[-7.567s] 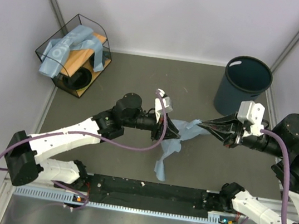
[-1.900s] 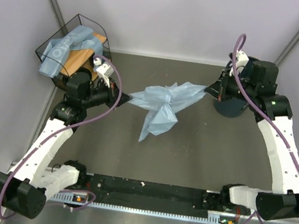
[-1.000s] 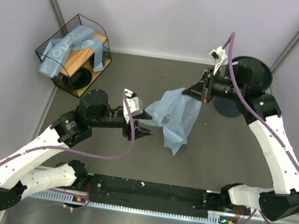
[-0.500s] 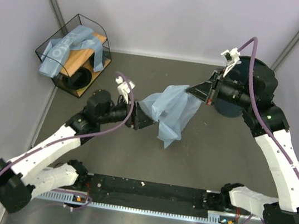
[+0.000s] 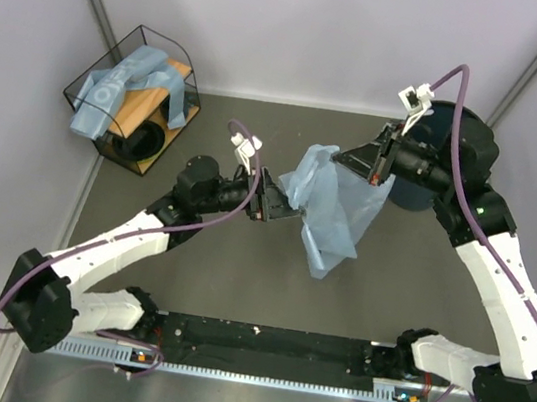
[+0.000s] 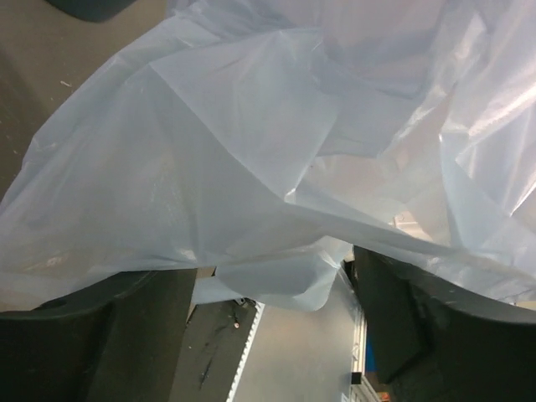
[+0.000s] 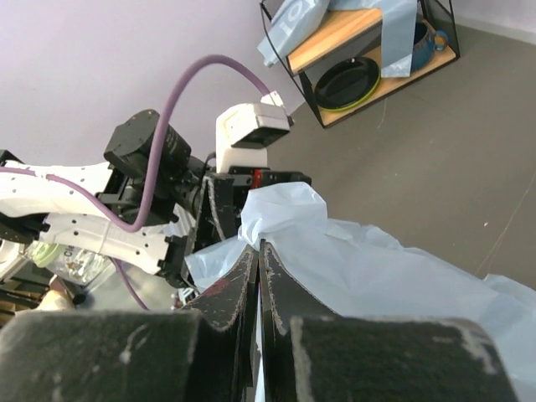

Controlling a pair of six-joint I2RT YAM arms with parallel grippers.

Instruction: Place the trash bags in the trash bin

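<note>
One trash bag [image 5: 333, 211] hangs centre, one trash bin [image 5: 411, 195] at two o'clock (half hidden). Right jaws pinch the film; left jaws, spread wide, have moved closer.

trash bag [image 5: 336, 211] hanging mid-table, right arm [image 5: 501, 271] overhanging trash bin [image 5: 475, 129] mouth
</note>
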